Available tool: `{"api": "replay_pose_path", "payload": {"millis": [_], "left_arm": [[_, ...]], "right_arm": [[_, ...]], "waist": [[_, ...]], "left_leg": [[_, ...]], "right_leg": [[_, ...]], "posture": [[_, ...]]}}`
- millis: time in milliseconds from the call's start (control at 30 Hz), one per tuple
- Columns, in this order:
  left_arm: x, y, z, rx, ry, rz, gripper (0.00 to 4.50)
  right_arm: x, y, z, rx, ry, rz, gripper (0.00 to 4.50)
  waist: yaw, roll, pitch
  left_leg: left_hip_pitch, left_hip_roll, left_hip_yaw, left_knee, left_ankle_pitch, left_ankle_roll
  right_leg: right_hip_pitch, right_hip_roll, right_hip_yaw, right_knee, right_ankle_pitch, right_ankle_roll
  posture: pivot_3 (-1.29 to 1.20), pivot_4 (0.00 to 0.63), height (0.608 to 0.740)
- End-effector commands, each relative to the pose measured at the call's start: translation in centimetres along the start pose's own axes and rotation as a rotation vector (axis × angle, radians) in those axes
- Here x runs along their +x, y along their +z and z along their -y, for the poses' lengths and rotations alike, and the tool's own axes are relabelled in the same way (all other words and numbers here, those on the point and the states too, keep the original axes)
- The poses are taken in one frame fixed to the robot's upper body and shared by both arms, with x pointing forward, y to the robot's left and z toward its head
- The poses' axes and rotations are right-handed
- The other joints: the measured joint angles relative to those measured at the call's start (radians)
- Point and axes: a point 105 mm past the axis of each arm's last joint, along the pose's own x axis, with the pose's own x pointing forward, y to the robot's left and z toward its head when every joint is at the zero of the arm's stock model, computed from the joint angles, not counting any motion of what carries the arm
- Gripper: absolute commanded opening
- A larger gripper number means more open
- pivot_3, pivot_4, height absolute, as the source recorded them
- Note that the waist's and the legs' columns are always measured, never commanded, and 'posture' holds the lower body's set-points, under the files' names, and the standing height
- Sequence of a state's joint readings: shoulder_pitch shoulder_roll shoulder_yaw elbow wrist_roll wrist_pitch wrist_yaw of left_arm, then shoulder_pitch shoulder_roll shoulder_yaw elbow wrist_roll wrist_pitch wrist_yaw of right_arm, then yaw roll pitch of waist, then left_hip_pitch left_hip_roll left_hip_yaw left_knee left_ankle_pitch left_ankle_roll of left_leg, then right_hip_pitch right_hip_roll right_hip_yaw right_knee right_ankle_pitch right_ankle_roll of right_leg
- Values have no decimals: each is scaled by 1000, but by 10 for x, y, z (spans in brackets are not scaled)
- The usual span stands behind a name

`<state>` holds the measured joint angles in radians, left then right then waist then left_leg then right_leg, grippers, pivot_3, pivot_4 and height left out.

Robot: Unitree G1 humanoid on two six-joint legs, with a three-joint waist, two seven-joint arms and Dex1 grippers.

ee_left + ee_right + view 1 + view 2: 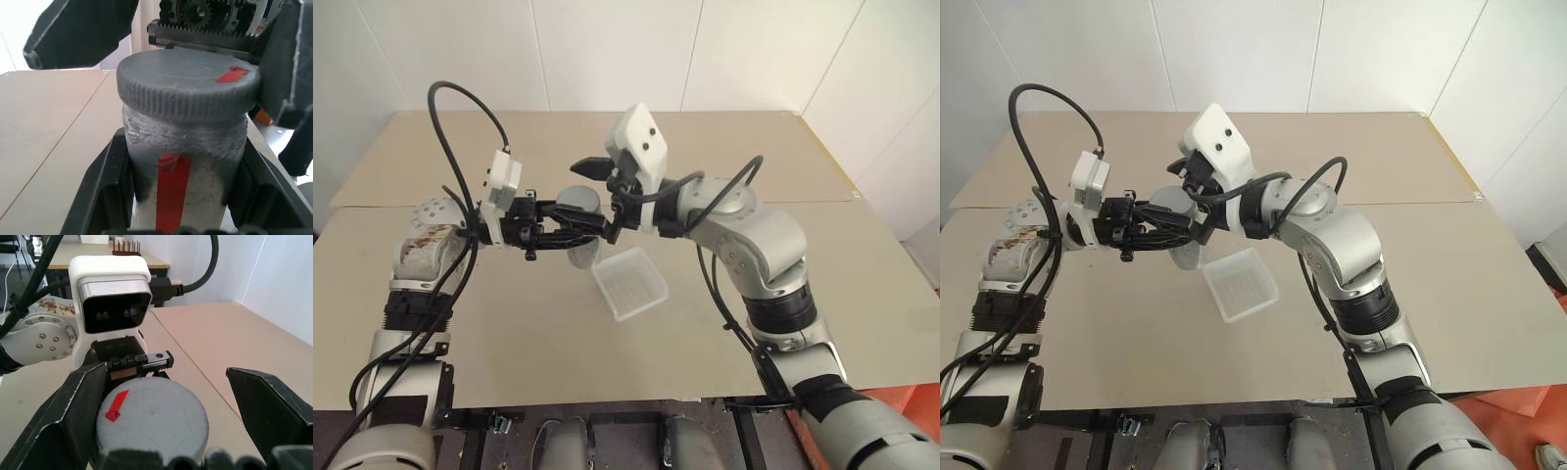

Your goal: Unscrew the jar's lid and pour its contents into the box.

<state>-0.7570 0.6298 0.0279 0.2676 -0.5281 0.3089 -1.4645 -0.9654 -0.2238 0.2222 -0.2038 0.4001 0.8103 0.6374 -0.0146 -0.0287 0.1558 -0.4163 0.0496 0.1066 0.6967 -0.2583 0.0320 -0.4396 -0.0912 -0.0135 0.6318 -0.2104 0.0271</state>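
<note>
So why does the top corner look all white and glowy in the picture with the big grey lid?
In the left wrist view, bright daylight behind the scene washes out that corner, while the lid and the jar below it stay clear. In the right wrist view, the right gripper fingers look dark and huge because they sit so near the camera. In the left eye view, light is even and shadows on the table are faint.
</note>
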Motion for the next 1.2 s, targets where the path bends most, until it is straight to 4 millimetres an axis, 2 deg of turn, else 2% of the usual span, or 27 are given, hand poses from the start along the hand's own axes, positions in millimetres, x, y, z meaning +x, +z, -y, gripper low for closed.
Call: {"api": "replay_pose_path", "payload": {"millis": [33,233,333,700,1200], "left_arm": [[-4,14,1,53,1,7,2453],[-6,13,2,46,3,4,2453],[-6,15,2,44,8,14,2016],[-8,18,3,51,15,36,1993],[-23,21,14,40,36,42,1993]], "right_arm": [[-7,10,8,-32,-31,31,4471],[-10,13,5,-33,-6,42,4471],[-10,14,4,-30,1,47,4500],[-12,15,5,-25,15,52,4500],[-45,11,38,-15,-79,26,4500]], "waist": [[0,0,0],[0,0,0],[0,0,0],[0,0,0],[0,0,0]], "left_leg": [[0,0,0,0,0,0],[0,0,0,0,0,0],[0,0,0,0,0,0],[0,0,0,0,0,0],[0,0,0,0,0,0]], "right_leg": [[0,0,0,0,0,0],[0,0,0,0,0,0],[0,0,0,0,0,0],[0,0,0,0,0,0],[0,0,0,-1,0,0]], "posture": [[0,150,740],[0,150,740],[0,150,740],[0,150,740],[0,150,740]]}}
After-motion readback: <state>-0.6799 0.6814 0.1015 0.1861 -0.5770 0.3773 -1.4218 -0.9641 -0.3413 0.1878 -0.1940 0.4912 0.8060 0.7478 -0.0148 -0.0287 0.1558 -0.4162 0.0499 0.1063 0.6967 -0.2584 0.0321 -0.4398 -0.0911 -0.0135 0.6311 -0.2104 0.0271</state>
